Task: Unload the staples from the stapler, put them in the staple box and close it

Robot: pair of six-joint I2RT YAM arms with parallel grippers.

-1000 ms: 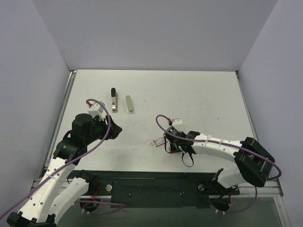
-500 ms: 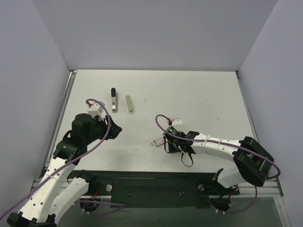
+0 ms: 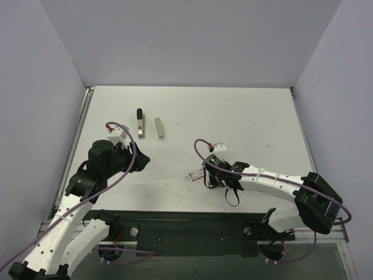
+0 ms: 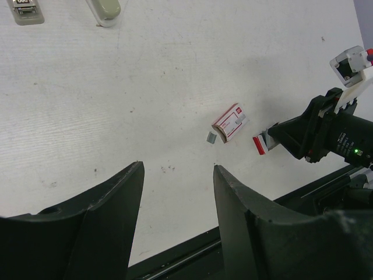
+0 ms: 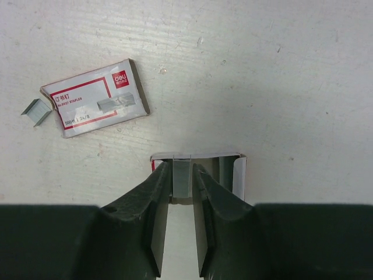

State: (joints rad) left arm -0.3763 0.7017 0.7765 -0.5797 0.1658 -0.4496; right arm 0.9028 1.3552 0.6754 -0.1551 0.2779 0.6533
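Left claw [image 4: 178, 169]: jaws wide, nothing between them. It hangs over the left part of the desk [image 3: 245, 116].

Right claw [image 5: 182, 165]: jaws narrow, on either side of a grey strip at the near edge of a small open tray [image 5: 224, 172]. The tray is white card with a silvery inside and a red end. Cannot tell whether the strip is part of the tray or lies in it. Claw and tray sit low over the desk's front middle.

Stapler [image 3: 140, 123]: lies flat at the far left of the desk, black end pointing away from the arms, well apart from both claws. A grey-beige oblong piece [image 3: 158, 128] lies just beside it, parallel, not touching.

Staples [image 5: 36, 111]: one tiny grey strip on the desk, just beside a short end of a red-and-white box [image 5: 96, 98]. The box lies label up, tilted, near the tray but apart from it.
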